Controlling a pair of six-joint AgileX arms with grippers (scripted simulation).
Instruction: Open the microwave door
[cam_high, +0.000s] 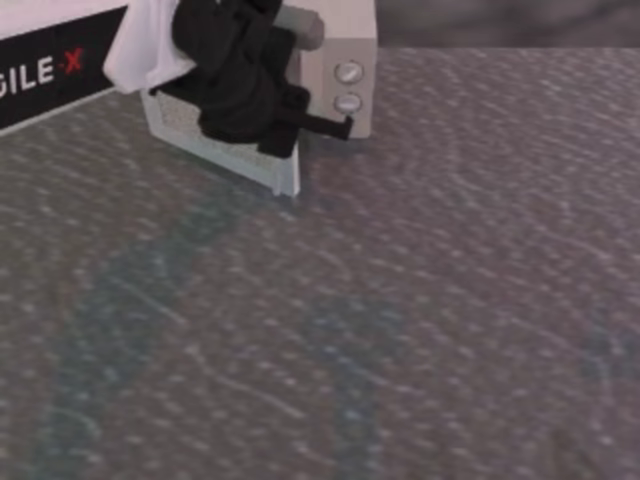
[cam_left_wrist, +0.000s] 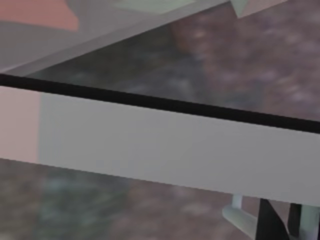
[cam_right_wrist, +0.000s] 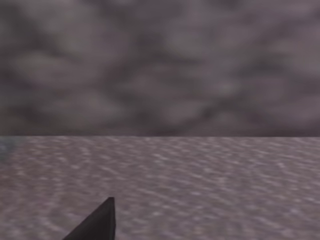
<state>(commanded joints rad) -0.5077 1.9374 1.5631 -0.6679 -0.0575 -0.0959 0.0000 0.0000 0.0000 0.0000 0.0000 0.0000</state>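
Our left arm (cam_high: 235, 75), black and bulky, fills the top view's upper left, leaning over the microwave (cam_high: 340, 40) that stands at the table's far edge. From the microwave's front the microwave door (cam_high: 225, 150) swings out at an angle toward the left, hinged on its left side, with its pale free edge (cam_high: 288, 178) reaching out over the table in front of the oven. Just in front of the microwave's narrow knob panel, where two round silver knobs (cam_high: 349, 87) sit one above the other, we see our left gripper (cam_high: 335, 125) as a thin dark finger pointing right, beside the door's free edge; we cannot tell how far its fingers are spread or whether it has hold of anything. Up close in the left wrist view, the door (cam_left_wrist: 175, 145) crosses as a broad pale band under a dark line. Our right arm shows only as a dark fingertip (cam_right_wrist: 97, 222) in its own wrist view, over the mottled grey-purple table (cam_high: 400, 320), away from the microwave.
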